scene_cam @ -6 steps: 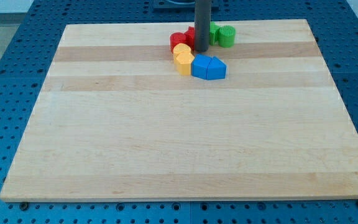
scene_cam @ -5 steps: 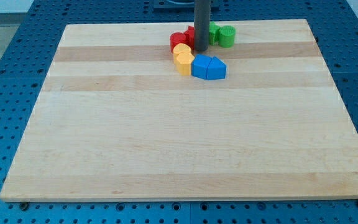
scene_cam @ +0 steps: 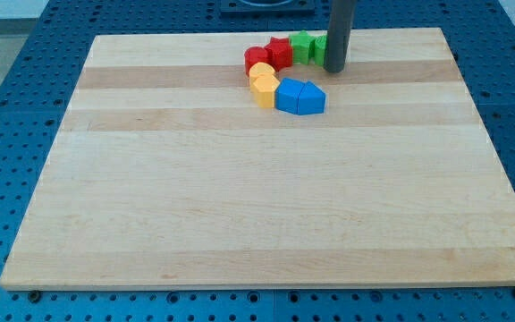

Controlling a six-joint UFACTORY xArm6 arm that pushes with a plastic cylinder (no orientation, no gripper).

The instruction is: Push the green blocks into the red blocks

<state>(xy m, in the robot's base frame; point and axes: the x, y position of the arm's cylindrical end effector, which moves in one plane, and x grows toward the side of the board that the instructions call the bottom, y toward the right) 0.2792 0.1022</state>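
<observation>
**Board contents, near edge to far edge**

Light wooden board (scene_cam: 266, 206): pale planks, lying on a blue perforated table (scene_cam: 7, 107). The near and middle parts carry no blocks; all pieces sit in one cluster close to the far edge, a little right of centre.

Two blue wedge-like blocks (scene_cam: 300, 97): nearest items of the cluster, side by side and touching each other.

Two yellow rounded blocks (scene_cam: 264, 85): touching the left side of the blue pair, one just behind the other.

Red round block (scene_cam: 257, 59): directly beyond the yellow pieces, at the cluster's left end.

Red star-shaped block (scene_cam: 280, 51): touching the red round block on its right.

Green star-like block (scene_cam: 303, 46): immediately right of the red star-shaped block, apparently touching it.

Second green block (scene_cam: 320, 46): just right of the first, largely hidden behind the rod; shape cannot be made out.

Dark straight rod, with my tip (scene_cam: 334, 70): the tool is a plain rod with nothing to spread or pinch. The tip stands on the board at the near right of the green pair, against the hidden green block, and beyond the blue blocks to their right.
</observation>
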